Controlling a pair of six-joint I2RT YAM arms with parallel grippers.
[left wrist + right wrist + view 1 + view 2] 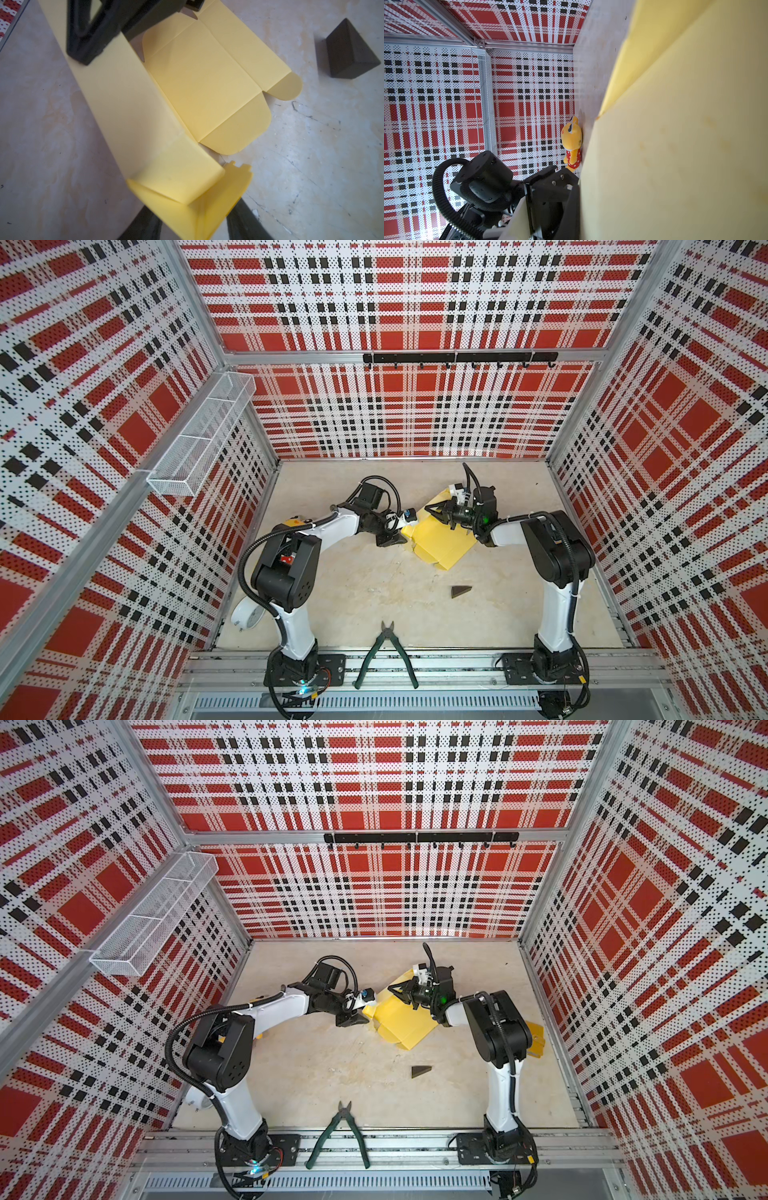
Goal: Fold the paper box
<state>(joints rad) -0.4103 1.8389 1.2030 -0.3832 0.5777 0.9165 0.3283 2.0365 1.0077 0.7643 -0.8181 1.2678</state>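
The paper box (442,537) (405,1017), a pale yellow die-cut sheet, lies partly folded on the floor in both top views. My left gripper (394,537) (193,220) is at its left end. Both fingers (242,222) press on a bundle of folded corner flaps (209,199). The right gripper (436,512) (578,199) is shut on the far end of the long side wall (124,99), which stands up from the flat base panel (203,83). In the right wrist view that wall (675,145) fills the right half of the picture.
A dark triangular block (460,591) (349,52) lies in front of the box. Green-handled pliers (386,655) rest at the front rail. A yellow plush toy (572,143) sits by the left wall, under a wire basket (199,439). A small yellow piece (534,1038) lies behind the right arm.
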